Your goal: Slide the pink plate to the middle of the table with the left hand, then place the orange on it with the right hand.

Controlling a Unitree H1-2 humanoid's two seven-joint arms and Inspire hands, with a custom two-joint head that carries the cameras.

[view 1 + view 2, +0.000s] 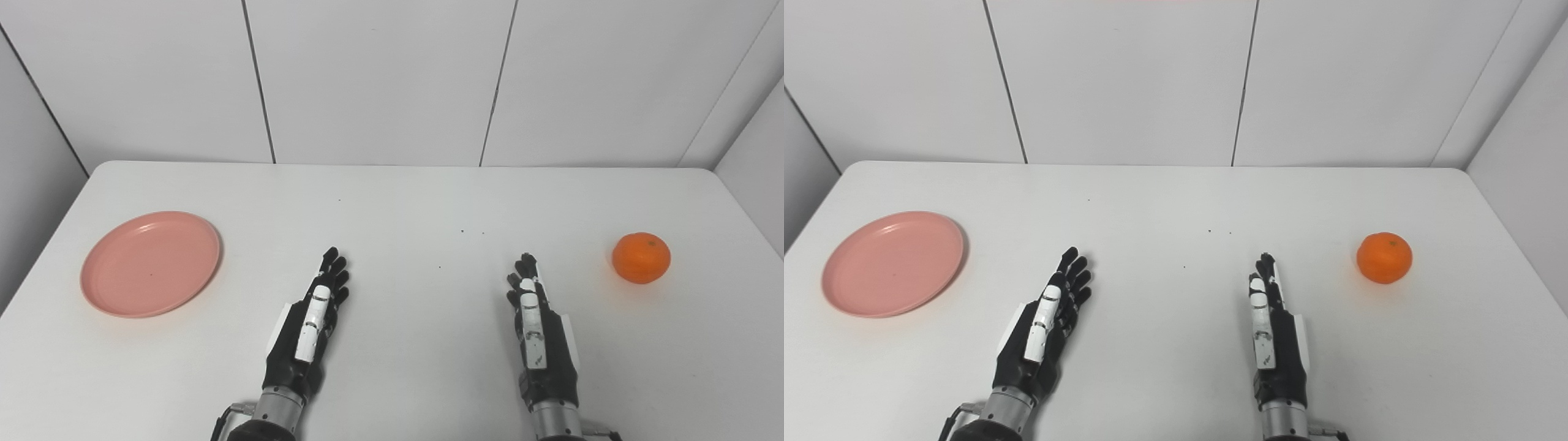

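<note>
White tabletop [404, 202], panelled wall behind. Round pink plastic plate [150, 263] far left, round orange fruit [641, 257] far right. My left hand [309, 324], right hand [536, 324] empty, fingers extended. Nothing started; next I reach left for plate rim.

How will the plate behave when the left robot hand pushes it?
The plate looks shallow, rigid and light, so it should slide easily on the smooth table. Pushed off-centre at its rim, it may spin rather than travel straight.
</note>
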